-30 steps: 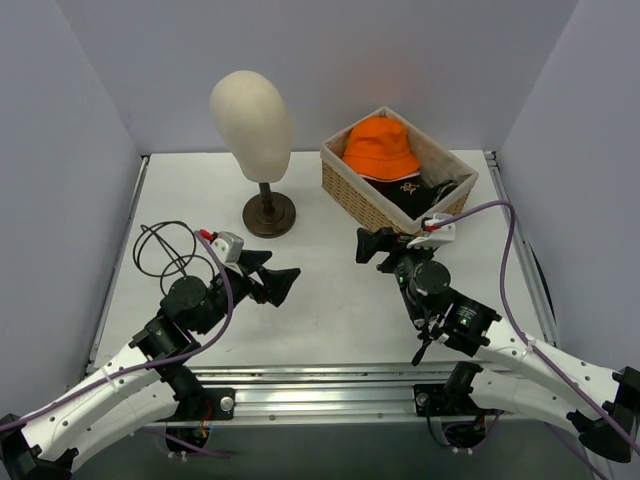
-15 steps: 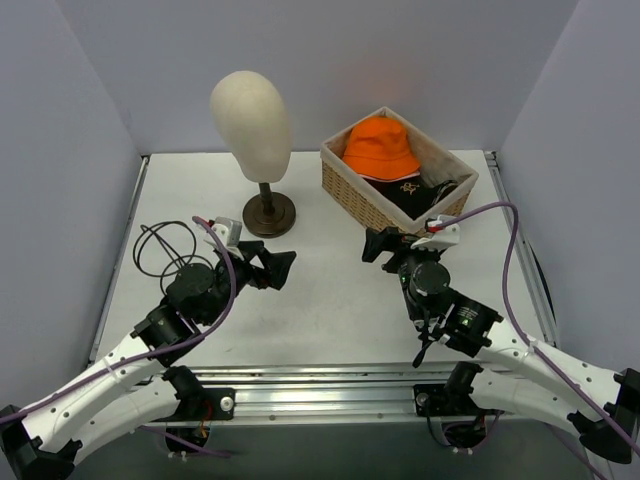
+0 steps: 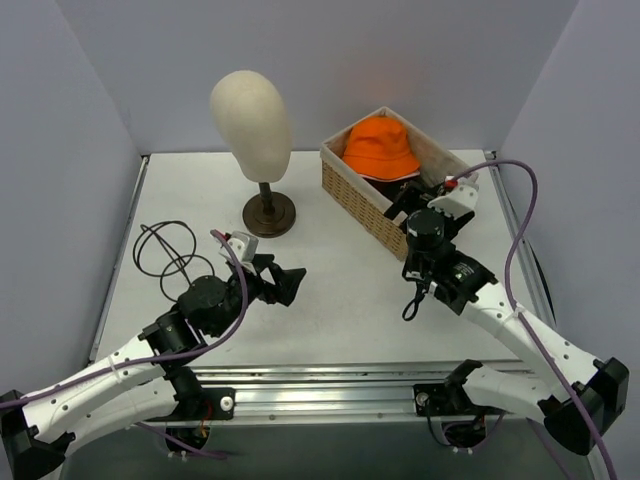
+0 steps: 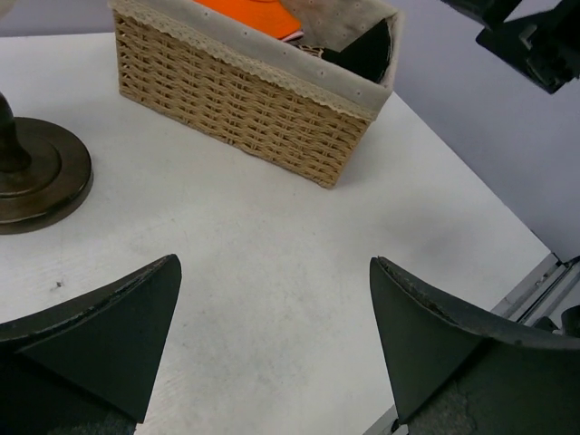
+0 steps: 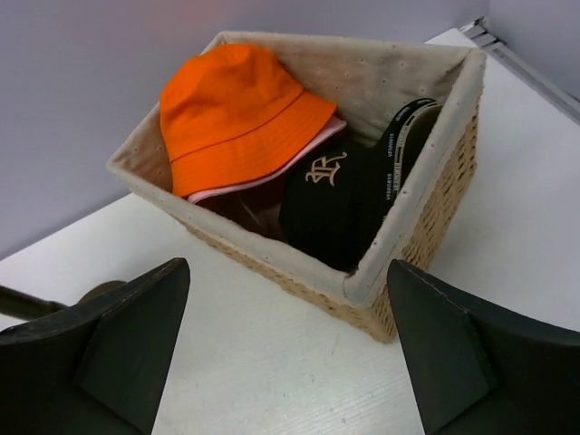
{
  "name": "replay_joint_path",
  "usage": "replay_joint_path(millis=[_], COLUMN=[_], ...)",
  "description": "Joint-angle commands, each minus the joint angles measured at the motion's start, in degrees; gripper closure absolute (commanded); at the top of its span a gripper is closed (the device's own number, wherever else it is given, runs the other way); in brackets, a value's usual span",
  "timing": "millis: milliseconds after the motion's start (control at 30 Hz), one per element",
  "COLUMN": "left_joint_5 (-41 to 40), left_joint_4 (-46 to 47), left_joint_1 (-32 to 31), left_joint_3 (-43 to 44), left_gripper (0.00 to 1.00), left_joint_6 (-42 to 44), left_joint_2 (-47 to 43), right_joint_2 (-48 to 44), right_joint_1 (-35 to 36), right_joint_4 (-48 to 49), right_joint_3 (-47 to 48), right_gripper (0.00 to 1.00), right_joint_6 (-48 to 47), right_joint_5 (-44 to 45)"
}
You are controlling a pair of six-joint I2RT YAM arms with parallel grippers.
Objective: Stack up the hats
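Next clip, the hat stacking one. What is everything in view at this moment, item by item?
orange bucket hat: one, bright orange, in the basket, on top
pink hat: one, pale pink, only its edge shows under the orange one
black cap: one, black with a gold emblem, in the basket beside the orange hat
basket: one, tan wicker with a cream lining, far right of the table
mannequin head: one, cream, far middle, on its stand
stand: one, dark brown, left of the basket
table: one, white
cable: one loop, black, left side of the table
left gripper: one, black, open, over the table
right gripper: one, black, open, facing the basket
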Motion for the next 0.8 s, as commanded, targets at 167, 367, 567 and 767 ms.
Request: replay_joint_path(millis=[167, 367, 567, 767], left_joint_5=[-17.8, -44.57, -50.47, -47.14], left_joint_4=[-3.12, -25.61, -31.97, -35.75], left_joint_1=[-0.61, -0.52, 2.81, 13.09], left_joint_3=[-1.16, 10.34, 14.48, 14.84], left_gripper=[0.06, 0.06, 0.12, 0.3], left_joint_6=[0.24, -14.17, -14.46, -17.26], left_joint_2=[-4.03, -1.13, 0.89, 4.32], right_joint_2=[10.68, 10.62, 7.98, 4.73], right_joint_1=[-0.97, -0.01, 0.17, 0.26], right_joint_4=[0.97, 3.51, 6.42, 6.86], right_joint_3=[8.74, 4.72, 1.98, -0.22], right_gripper=[0.18, 0.19, 0.19, 0.19], right_joint_6=[-7.14, -7.85, -8.46, -8.02], right_joint_5=[-24.91, -33.28, -33.89, -34.68])
